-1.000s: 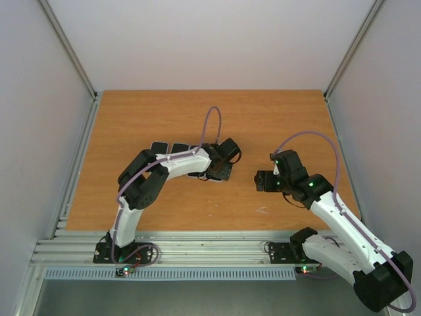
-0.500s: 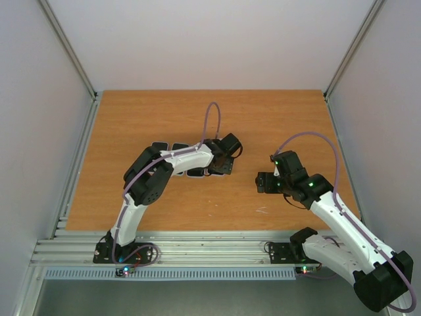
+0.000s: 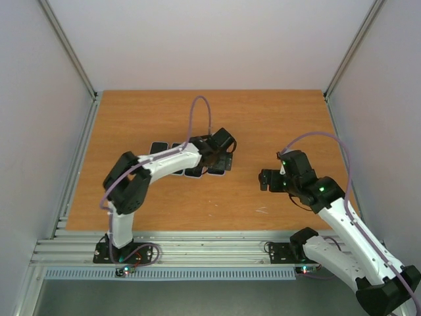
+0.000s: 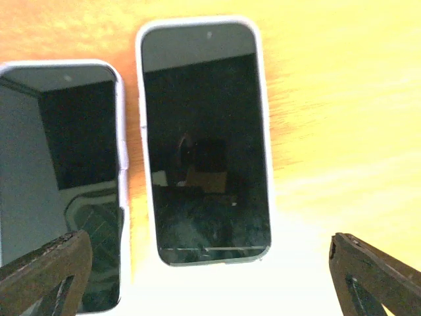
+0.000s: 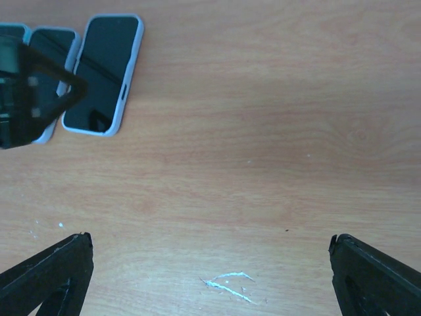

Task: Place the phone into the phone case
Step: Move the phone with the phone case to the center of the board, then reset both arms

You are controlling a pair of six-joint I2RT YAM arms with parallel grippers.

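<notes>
The phone (image 4: 205, 141) lies flat and screen up on the bench (image 3: 276, 118). A pale case (image 4: 266, 131) rims it on every side that shows, snug along both long edges and round the top corners, so the phone looks seated in the case. Just beside the phone, on its left in the left wrist view, lies a second phone (image 4: 59, 178) with a like pale rim, with only a thin strip of bench between the two. From above, both belong to a row (image 3: 172, 149) of dark slabs that runs from the phone toward the left side of the bench. How many there are I cannot tell, since the left arm (image 3: 168, 160) covers part of the row. The left jaws hang right over the phone, spread wide with a tip to either side of its near end, holding nothing. The right jaws stand well apart from the phone, over bare wood on the right arm's side, equally wide and empty. In my judgement the fitting is done for this phone. What may be left is a press to check the near corners, where glare hides the fit, or only drawing the arms back.
</notes>
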